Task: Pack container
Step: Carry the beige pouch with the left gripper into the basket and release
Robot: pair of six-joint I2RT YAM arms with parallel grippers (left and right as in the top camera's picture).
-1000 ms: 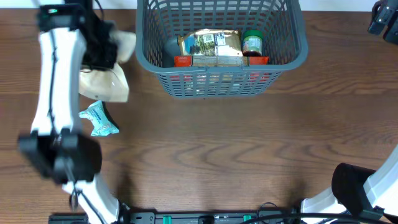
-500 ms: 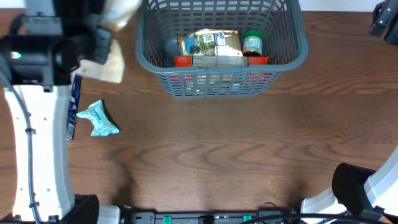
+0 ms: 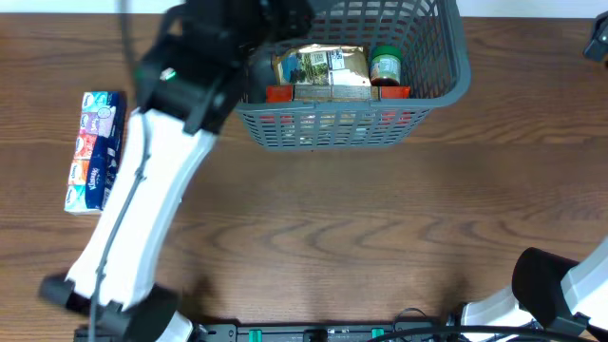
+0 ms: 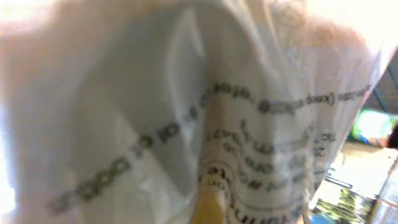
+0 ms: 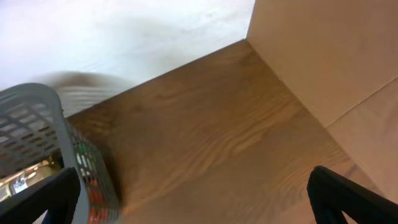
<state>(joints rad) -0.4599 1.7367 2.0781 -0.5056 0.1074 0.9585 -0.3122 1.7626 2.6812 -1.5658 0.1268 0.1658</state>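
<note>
The dark grey container stands at the back middle of the table. It holds a brown and blue packet, a green-lidded jar and red boxes. My left gripper is out of the overhead view, past its back edge. It is shut on a white plastic bag with black print, which fills the left wrist view and hides the fingers. My right gripper is open and empty, high at the far right. The container's corner also shows in the right wrist view.
A long multicoloured packet lies on the table at the left. My left arm crosses the left half of the table and hides what lies under it. A pale wall panel stands beyond the table's right end.
My left arm has swung right and back with the white bag, from the table's left side to past the back edge of the overhead view. The multicoloured packet is now uncovered; the small blue packet is hidden.
</note>
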